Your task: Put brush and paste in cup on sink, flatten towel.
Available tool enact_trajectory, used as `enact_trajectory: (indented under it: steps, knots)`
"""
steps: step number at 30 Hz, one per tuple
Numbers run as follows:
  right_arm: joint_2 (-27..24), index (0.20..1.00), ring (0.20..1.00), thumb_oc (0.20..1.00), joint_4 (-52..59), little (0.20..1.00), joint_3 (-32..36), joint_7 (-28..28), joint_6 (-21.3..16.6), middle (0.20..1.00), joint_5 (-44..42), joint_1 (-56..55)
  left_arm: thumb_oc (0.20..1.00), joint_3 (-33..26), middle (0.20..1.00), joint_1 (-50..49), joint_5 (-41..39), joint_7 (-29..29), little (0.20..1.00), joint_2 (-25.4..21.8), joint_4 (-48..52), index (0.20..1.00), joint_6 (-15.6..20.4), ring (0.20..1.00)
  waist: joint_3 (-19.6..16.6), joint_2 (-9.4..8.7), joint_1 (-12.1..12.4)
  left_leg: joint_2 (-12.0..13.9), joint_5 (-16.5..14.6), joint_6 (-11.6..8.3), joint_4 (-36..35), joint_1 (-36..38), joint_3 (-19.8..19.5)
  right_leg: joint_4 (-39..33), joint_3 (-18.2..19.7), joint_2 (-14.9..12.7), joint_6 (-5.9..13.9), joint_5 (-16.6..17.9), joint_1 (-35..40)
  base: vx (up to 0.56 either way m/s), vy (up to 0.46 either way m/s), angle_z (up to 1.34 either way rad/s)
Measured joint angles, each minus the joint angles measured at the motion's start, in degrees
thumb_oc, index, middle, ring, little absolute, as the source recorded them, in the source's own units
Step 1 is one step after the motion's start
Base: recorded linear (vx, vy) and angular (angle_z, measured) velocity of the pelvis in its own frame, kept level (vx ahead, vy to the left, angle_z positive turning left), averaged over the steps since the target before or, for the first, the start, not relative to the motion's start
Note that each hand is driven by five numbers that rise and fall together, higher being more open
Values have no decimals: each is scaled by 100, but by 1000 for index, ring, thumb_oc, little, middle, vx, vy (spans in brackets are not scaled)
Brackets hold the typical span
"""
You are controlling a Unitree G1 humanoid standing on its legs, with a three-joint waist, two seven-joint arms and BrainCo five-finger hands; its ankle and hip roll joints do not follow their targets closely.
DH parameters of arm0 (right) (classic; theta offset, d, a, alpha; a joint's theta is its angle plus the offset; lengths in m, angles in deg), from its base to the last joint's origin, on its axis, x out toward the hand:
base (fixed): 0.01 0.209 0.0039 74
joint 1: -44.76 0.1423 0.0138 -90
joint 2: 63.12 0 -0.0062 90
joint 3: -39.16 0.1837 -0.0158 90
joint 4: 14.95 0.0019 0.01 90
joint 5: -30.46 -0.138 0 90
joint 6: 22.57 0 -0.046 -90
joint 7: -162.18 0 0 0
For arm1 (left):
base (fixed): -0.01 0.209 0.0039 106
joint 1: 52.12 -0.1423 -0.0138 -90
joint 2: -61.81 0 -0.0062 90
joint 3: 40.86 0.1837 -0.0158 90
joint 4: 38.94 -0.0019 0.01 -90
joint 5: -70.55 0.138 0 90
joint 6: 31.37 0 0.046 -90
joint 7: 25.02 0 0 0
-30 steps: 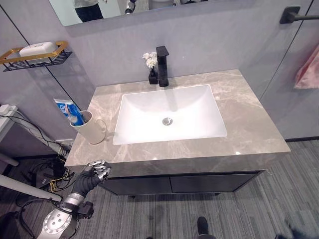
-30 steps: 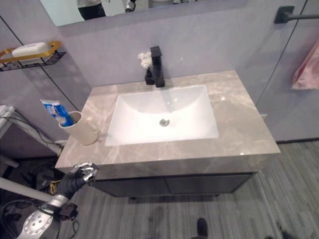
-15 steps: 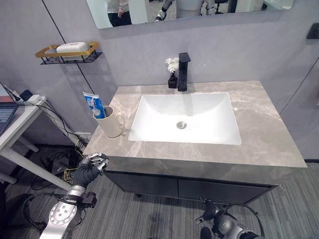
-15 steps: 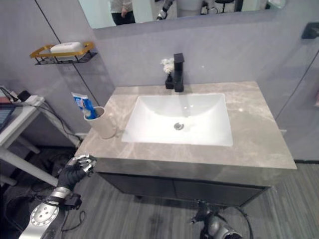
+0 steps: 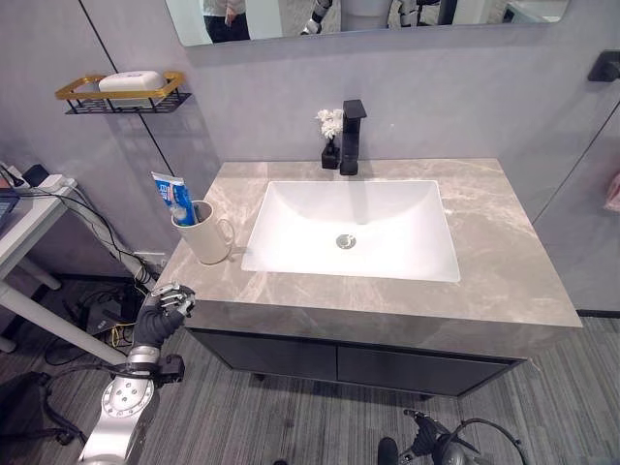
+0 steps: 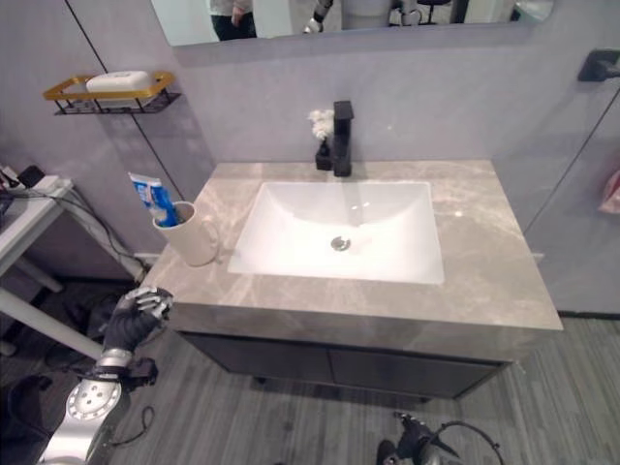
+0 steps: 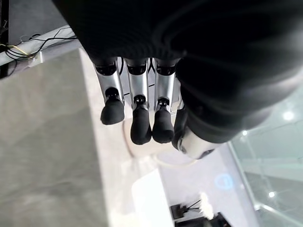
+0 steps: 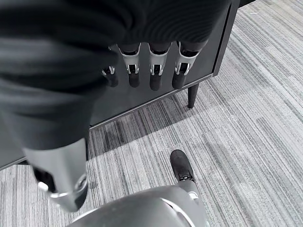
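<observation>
Cream ceramic handled cup [image 5: 205, 238], blue-and-white toothpaste tube [image 5: 175, 199] upright inside, stands on grey marble bench [image 5: 504, 271] left of white sink basin [image 5: 354, 228]. Left hand [image 5: 165, 310], fingers loosely curled and empty, hangs above the bench edge, nearer; pink towel [image 5: 612, 190] far right

Black faucet [image 5: 351, 136] upright at back edge of marble surface [image 5: 504, 262], small white flower [image 5: 331, 121] in dark vase just beside it. Gold-rimmed wire shelf [image 5: 121, 95] on grey wall, white soap bar [image 5: 126, 80] lying in it. Mirror [image 5: 368, 15] above. Dark cabinet [image 5: 339, 360] under surface. Grey striped carpet [image 8: 246, 123]. White desk edge [image 5: 24, 228] far left.
</observation>
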Motion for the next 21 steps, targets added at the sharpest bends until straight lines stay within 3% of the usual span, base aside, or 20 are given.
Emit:
enact_trajectory:
  steps: [9,21]
  knots:
    - [59,1000,1000,1000,28,1000,285,-4,6,1000,-286,-24,200,0,200,366,22,269,200,-5,-22,200,-18,200,158,-103,-124,12,9,-16,24,-41,-127,0,-143,-2,16,-60,8,51,15,8]
    - [62,1000,1000,1000,-27,1000,801,-22,184,1000,-759,36,200,15,200,1007,-304,422,200,-61,-378,200,-124,200,406,-60,-281,-5,-25,-24,25,-155,154,1,122,10,-19,-8,-278,58,33,-11]
